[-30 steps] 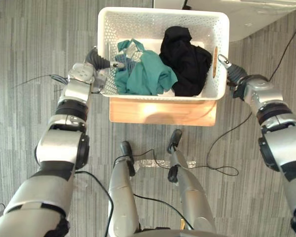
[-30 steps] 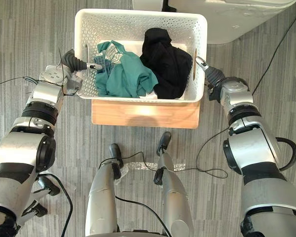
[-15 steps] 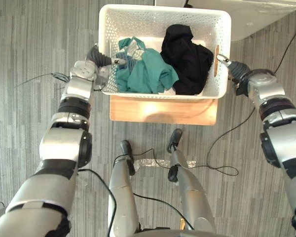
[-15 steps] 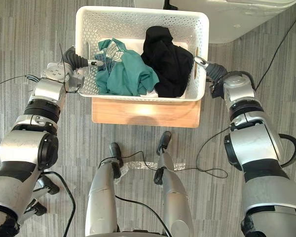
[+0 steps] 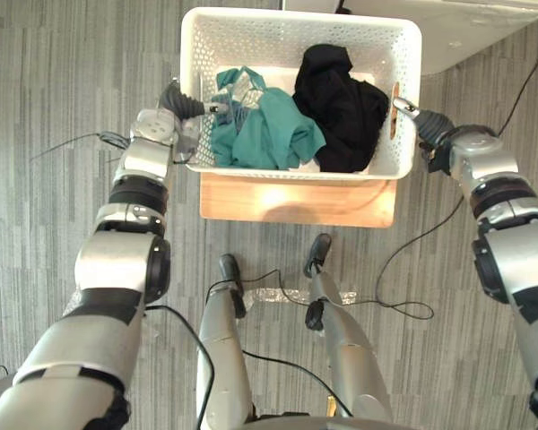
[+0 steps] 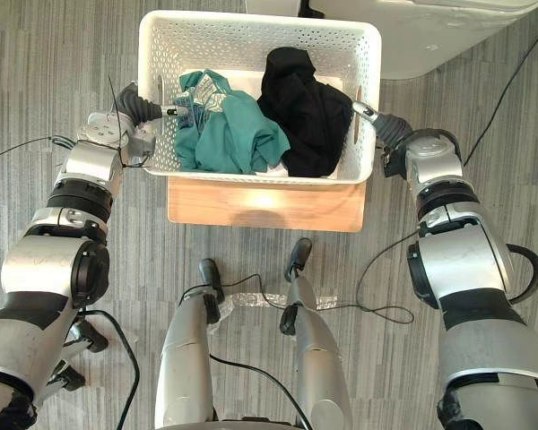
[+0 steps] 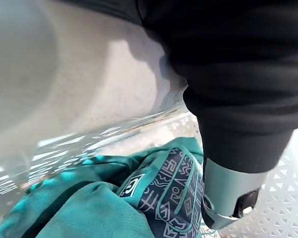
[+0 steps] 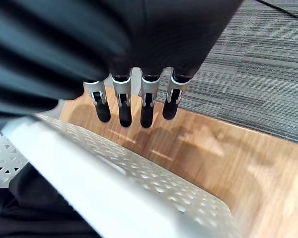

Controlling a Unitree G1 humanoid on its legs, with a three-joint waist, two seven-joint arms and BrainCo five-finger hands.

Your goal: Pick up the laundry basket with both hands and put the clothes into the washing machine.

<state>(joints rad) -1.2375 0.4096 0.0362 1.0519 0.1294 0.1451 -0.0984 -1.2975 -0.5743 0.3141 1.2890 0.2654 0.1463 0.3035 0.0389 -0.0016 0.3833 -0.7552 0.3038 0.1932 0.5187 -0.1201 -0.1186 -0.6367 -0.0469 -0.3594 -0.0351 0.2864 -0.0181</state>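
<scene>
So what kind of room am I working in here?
Likely a laundry area: a white laundry basket holding a teal garment and a black garment, a white appliance just beyond it, probably the washing machine, and grey carpet floor.

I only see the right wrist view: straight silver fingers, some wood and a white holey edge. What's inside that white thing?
Observer: It's a white perforated plastic laundry basket holding a crumpled teal garment and a black garment, side by side.
Operator: Where's my other hand?
Observer: The left hand is at the basket's left wall, reaching over the rim next to the teal garment.
Operator: And the wood?
Observer: That's a light wooden platform; the basket sits on it, and its front edge sticks out towards the robot.
</scene>
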